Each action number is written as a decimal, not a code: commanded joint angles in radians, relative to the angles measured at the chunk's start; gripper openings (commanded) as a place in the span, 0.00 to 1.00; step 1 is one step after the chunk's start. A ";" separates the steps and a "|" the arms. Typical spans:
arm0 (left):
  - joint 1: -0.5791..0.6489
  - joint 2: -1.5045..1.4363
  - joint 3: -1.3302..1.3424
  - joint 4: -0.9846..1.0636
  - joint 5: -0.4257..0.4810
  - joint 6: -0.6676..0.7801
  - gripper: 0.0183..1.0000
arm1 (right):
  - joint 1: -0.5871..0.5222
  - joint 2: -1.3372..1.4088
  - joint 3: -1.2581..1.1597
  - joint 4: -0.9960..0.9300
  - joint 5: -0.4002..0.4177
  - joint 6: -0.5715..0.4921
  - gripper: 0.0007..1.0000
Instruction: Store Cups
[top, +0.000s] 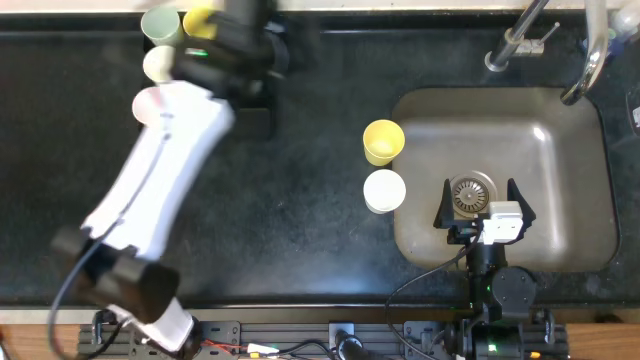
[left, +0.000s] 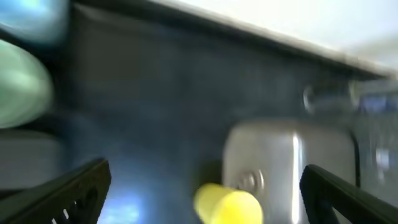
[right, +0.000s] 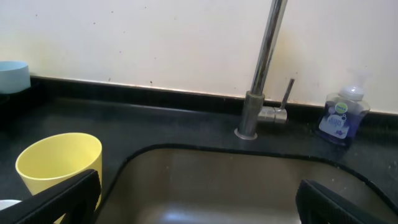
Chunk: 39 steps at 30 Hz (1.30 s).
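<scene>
Cups stand in two groups on the dark bench (top: 300, 240). Two are just beside the left rim of the sink (top: 570, 240): a yellow cup (top: 383, 141) and, below it in the top view, a white cup (top: 384, 190), upright with their rims nearly touching. At the far left corner are four more: a green cup (top: 160, 23) and a second yellow cup (top: 198, 19) side by side against the back edge, a cream cup (top: 157, 63) next to them, and a pink cup (top: 148, 101) half hidden by the left arm's white link. That makes six cups countable from above. The right wrist view also shows one pale blue cup (right: 12, 76) far off along the back wall.

The left end effector (left: 205, 169) is at the corner group with its two fingers spread wide and nothing between them. Its own view is blurred, but the green cup is close at one side and the sink-side yellow cup is farther off.

The right end effector (top: 482, 197) is over the sink basin near the drain (top: 472, 192), its fingers likewise parted and grasping nothing. One faucet (right: 261, 74) rises behind the basin, with one soap bottle (right: 342, 116) near it at the back wall.
</scene>
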 joint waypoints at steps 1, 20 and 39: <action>-0.137 0.098 0.002 0.008 -0.006 -0.089 1.00 | -0.007 -0.007 -0.013 0.005 -0.004 -0.002 1.00; -0.203 0.238 0.002 -0.164 0.005 -0.165 1.00 | -0.007 -0.007 -0.013 0.005 -0.004 -0.002 1.00; -0.196 0.285 0.001 -0.206 0.034 -0.184 0.51 | -0.006 -0.007 -0.013 0.005 -0.004 -0.002 1.00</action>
